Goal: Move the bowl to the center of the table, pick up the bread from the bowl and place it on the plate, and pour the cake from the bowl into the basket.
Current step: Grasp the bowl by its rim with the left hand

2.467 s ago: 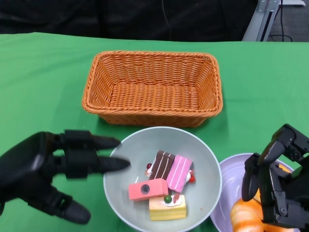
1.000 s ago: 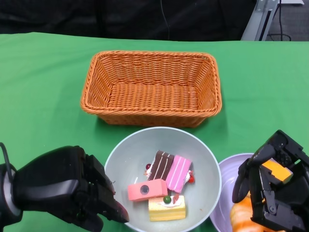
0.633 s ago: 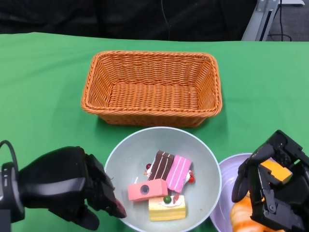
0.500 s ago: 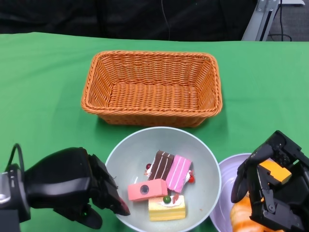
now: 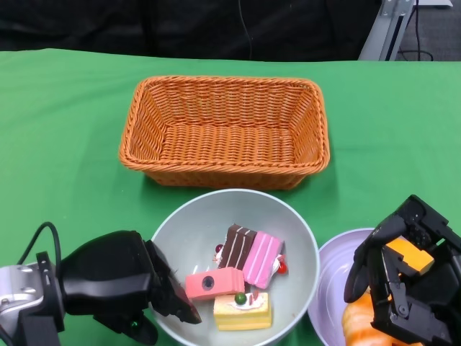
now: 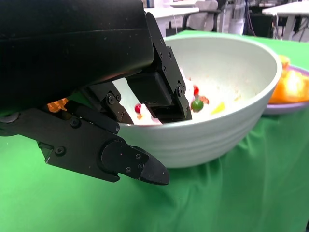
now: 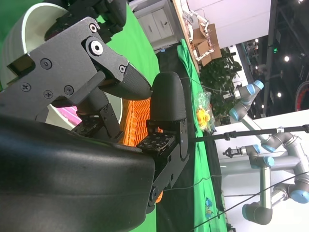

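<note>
The grey-white bowl (image 5: 299, 249) stands near the table's front edge, just in front of the basket. Inside it lie several cake pieces (image 5: 238, 277): a brown striped one, pink ones and a yellow one. My left hand (image 5: 122, 292) straddles the bowl's left rim, one finger inside and the others (image 6: 130, 162) under the outside wall (image 6: 227, 96). The orange bread (image 5: 364, 321) lies on the lilac plate (image 5: 328, 277) at the front right. Over the bread hovers my right hand (image 5: 403, 288), fingers curled but apart; in its wrist view nothing sits between them.
An empty orange wicker basket (image 5: 225, 130) stands behind the bowl at the middle of the green cloth. The plate almost touches the bowl's right side. Bare green cloth lies left and right of the basket.
My left hand turned from flat beside the bowl, dropped lower and reached its left rim. The bowl and cakes shifted slightly to the left. The right hand hardly moved.
</note>
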Robot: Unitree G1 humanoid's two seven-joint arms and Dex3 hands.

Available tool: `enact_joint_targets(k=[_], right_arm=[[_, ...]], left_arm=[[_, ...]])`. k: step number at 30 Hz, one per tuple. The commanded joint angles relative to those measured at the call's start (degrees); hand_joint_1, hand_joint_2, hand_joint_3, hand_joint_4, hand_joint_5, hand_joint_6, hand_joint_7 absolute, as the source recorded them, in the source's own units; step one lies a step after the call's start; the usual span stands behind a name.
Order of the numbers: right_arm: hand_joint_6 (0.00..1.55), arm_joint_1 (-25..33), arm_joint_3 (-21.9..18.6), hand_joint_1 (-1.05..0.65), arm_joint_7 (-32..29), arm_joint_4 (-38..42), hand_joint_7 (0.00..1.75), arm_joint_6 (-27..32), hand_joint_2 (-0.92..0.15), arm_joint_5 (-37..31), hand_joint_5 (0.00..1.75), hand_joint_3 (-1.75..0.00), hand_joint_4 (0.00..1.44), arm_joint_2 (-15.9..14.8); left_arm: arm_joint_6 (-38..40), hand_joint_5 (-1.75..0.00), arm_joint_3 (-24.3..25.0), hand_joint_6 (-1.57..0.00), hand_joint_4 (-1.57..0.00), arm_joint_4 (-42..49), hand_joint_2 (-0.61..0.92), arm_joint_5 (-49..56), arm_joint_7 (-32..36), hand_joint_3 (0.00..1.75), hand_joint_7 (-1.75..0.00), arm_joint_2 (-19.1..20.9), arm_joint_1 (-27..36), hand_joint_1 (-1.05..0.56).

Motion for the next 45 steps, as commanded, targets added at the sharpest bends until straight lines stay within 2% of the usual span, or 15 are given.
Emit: enact_joint_targets(k=[1, 8, 14, 25, 27, 28, 30, 32, 35, 38, 40, 42, 44, 45], right_arm=[[0.61, 0.11, -0.06, -0.13, -0.37, -0.63, 1.59, -0.15, -0.58, -0.10, 1.75, -1.18, 0.76, 0.09], [0.62, 0.07, 0.41, -0.14, -0.09, -0.37, 1.59, -0.77, -0.57, -0.67, 1.75, -1.18, 0.77, 0.08], [0.62, 0.04, 0.55, -0.15, -0.12, -0.40, 1.60, -0.72, -0.56, -0.66, 1.75, -1.18, 0.77, 0.18], [0.62, 0.04, 0.57, -0.15, -0.10, -0.42, 1.60, -0.72, -0.57, -0.66, 1.75, -1.18, 0.77, 0.15], [0.61, -0.01, 0.60, -0.15, 0.21, 0.09, 1.59, -1.51, -0.57, -0.78, 1.75, -1.18, 0.77, 0.27], [0.61, 0.02, 0.75, -0.15, 0.17, 0.12, 1.59, -1.73, -0.56, -1.34, 1.75, -1.18, 0.77, 0.15], [0.61, 0.06, 0.97, -0.12, 0.26, 0.17, 1.59, -2.11, -0.57, -2.17, 1.75, -1.19, 0.77, -0.07], [0.61, 0.11, 1.02, -0.12, 0.38, 0.07, 1.58, -2.11, -0.58, -2.25, 1.75, -1.19, 0.77, -0.09], [0.61, 0.29, 1.11, -0.12, -0.11, -0.26, 1.58, -1.70, -0.57, -2.45, 1.75, -1.19, 0.77, 0.12], [0.61, 0.45, 1.28, -0.12, -0.60, -0.49, 1.58, -1.45, -0.57, -2.68, 1.75, -1.18, 0.77, 0.32], [0.62, 0.50, 1.43, -0.11, -0.67, -0.39, 1.58, -1.81, -0.58, -2.89, 1.75, -1.18, 0.77, 0.39], [0.61, 0.37, 1.34, -0.11, -0.37, -0.19, 1.58, -2.03, -0.58, -2.74, 1.75, -1.18, 0.77, 0.21], [0.61, 0.34, 1.26, -0.12, -0.18, -0.25, 1.58, -1.93, -0.59, -2.55, 1.75, -1.17, 0.76, 0.02], [0.60, 0.35, 1.25, -0.11, -0.16, -0.30, 1.58, -1.89, -0.59, -2.53, 1.75, -1.16, 0.76, -0.03]], left_arm=[[1.43, 0.00, -2.67, -0.94, -1.02, 0.29, 0.92, 1.58, 2.26, 0.01, 0.00, 2.42, -1.17, -0.51], [3.57, 0.00, -7.06, -0.95, -1.03, -1.22, 0.92, 1.06, 4.07, 0.04, -0.01, 2.09, -1.73, -0.54], [6.25, 0.00, -9.82, -0.93, -0.99, -3.31, 0.92, 0.11, 1.89, 0.09, 0.00, 2.09, -1.71, -0.53], [7.68, 0.00, -11.43, -0.93, -0.99, -4.08, 0.92, -0.87, 2.01, 0.10, 0.00, 2.75, -1.83, -0.53], [8.89, 0.00, -11.84, -0.93, -0.99, -4.21, 0.92, -0.87, 1.77, 0.09, 0.00, 1.86, -1.61, -0.53], [13.11, 0.00, -12.30, -0.93, -0.99, -6.81, 0.92, -0.23, -3.62, 0.09, 0.00, 1.55, -1.15, -0.52], [19.37, 0.00, -13.07, -0.60, -0.64, -11.00, 0.92, 0.16, -12.09, 0.18, 0.00, 1.40, -0.49, -0.54], [22.13, 0.00, -13.58, -0.54, -0.58, -12.76, 0.92, -1.19, -16.09, 0.18, 0.00, 1.15, -0.21, -0.54], [23.17, -0.02, -14.13, -0.53, -0.60, -12.92, 0.92, -2.71, -17.31, 0.17, -0.01, 0.79, -0.42, -0.52], [23.30, -0.04, -14.37, -0.57, -0.64, -12.72, 0.92, -3.70, -16.87, 0.19, -0.02, 0.66, -0.45, -0.49], [22.61, -0.08, -14.38, -0.72, -0.77, -11.53, 0.92, -4.80, -15.60, 0.16, -0.08, 0.29, -0.56, -0.40], [21.79, -0.10, -14.58, -0.97, -0.99, -9.92, 0.92, -5.38, -14.26, 0.14, -0.09, -0.16, -0.97, -0.33], [21.20, -0.19, -14.94, -1.09, -1.12, -8.66, 0.92, -5.20, -12.67, 0.11, -0.08, -0.45, -1.37, -0.31], [20.98, -0.62, -15.11, -1.15, -1.01, -8.20, 0.92, -5.11, -12.01, 0.08, -0.05, -0.53, -1.53, -0.30]])
